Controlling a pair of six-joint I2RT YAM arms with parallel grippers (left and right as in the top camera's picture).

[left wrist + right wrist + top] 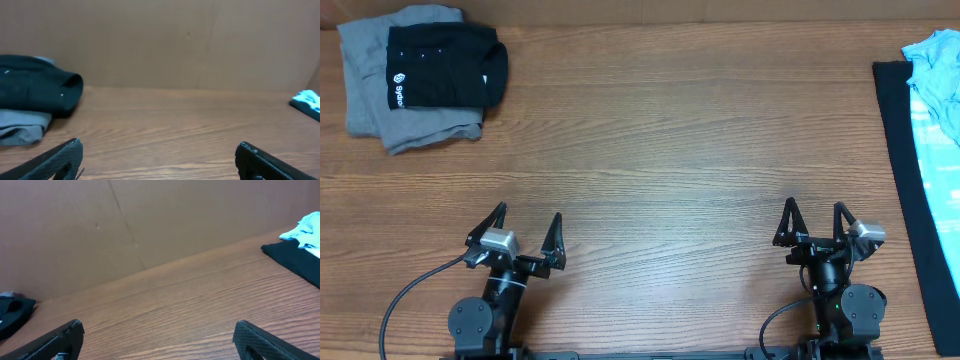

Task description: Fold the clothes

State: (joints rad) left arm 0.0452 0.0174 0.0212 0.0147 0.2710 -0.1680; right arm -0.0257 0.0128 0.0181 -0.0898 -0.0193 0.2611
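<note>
Bench [670, 150], wood grain, open across its whole middle from the left pile to the right edge. A plain brown wall [175, 40] closes off the far side. Far left corner: black T-shirt [445, 65], folded, white logo and lettering showing at its left end, lying on top of a grey garment [365, 95] that sticks out on the left and near sides. The pile sits close to the far edge. In the left wrist view the black shirt's rolled edge [60, 92] overhangs the grey layer [22, 127] beneath it. Right edge: a black cloth [910, 190] lies in a long strip running from far to near, partly out of the picture, with a light blue garment [938, 65] crumpled on its far end. Both piles are well apart from each other, but the right one lies close beside the right arm. Left arm [485, 310] sits at the near edge, left of centre, base low, a black cable [405, 295] looping off to its left. The left fingers [552, 243] point toward the far side, spread wide, holding nothing. Right arm [845, 305] sits at the near edge, right of centre, in the same pose. The right fingers [786, 228] are also spread wide and empty, near the black cloth but not touching it. Both wrist views show only bare wood between the finger tips.
</note>
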